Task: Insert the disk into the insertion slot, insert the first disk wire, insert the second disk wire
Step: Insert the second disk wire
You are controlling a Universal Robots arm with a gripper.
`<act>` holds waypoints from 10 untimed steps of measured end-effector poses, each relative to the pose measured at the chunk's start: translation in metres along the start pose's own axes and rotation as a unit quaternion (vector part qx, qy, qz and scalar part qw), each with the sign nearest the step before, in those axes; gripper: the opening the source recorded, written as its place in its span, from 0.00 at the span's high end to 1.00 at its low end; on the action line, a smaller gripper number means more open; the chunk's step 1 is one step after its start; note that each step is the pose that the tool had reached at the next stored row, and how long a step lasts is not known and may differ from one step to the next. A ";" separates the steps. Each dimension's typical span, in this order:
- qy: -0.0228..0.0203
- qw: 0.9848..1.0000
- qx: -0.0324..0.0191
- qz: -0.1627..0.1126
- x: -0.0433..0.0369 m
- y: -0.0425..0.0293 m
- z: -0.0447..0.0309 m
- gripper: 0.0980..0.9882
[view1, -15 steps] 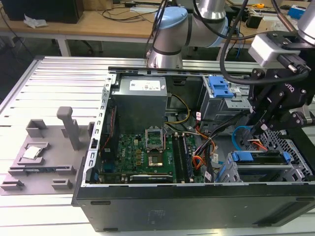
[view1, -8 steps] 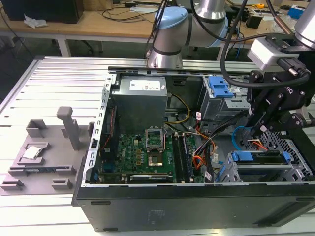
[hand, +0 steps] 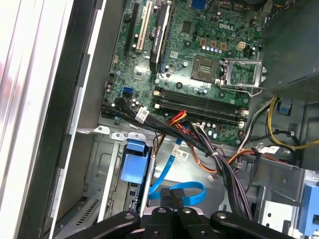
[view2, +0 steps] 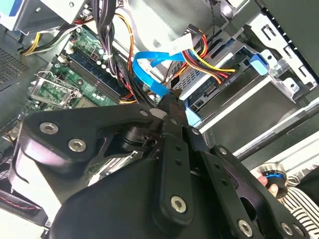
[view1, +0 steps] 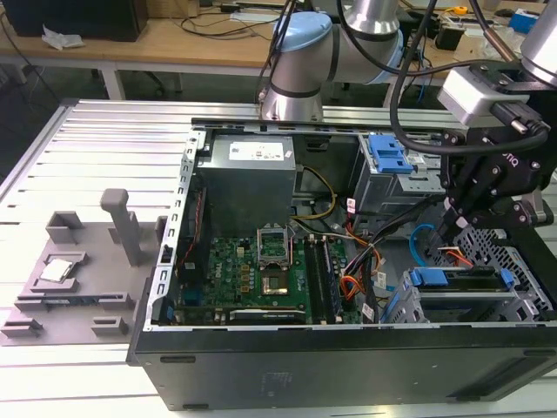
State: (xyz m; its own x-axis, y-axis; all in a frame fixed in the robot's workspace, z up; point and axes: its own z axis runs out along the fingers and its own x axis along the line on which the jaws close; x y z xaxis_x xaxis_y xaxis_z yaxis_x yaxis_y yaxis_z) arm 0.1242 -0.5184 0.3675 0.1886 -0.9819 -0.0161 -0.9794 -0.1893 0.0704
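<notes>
The ribbed metal tabletop (view1: 104,139) carries an open black computer case (view1: 348,366), lying on its side near the tabletop's edge closest to the exterior view. Inside it, the green motherboard (view1: 252,270) covers part of the floor of the case. At the case's end toward the exterior view's right, the disk (view1: 461,280) sits in the insertion slot (view1: 457,305), a low grey sheet-metal bay; its bright blue caddy edge shows along the front. The black end effector (view1: 451,228) hangs just above that bay. In the second wrist view its fingers (view2: 172,107) are clenched on the second disk wire (view2: 152,69), a smooth bright blue cable that curls in a loop. The first disk wire (view2: 209,62), a thin orange, red and black bundle, runs down to the disk's rear edge just beside it.
</notes>
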 end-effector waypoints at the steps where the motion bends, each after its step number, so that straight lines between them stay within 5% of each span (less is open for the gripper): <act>1: 0.000 1.000 0.000 0.000 0.0000 0.0000 0.0000 0.99; 6: 0.003 1.000 -0.001 0.000 0.0000 0.0000 0.0000 0.98; 10: 0.006 1.000 -0.001 0.000 0.0000 0.0000 0.0000 0.84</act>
State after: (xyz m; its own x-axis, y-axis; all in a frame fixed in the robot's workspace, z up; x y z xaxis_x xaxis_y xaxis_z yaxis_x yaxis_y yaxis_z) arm 0.1242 -0.5184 0.3675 0.1886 -0.9820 -0.0049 -0.9794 -0.1885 0.0725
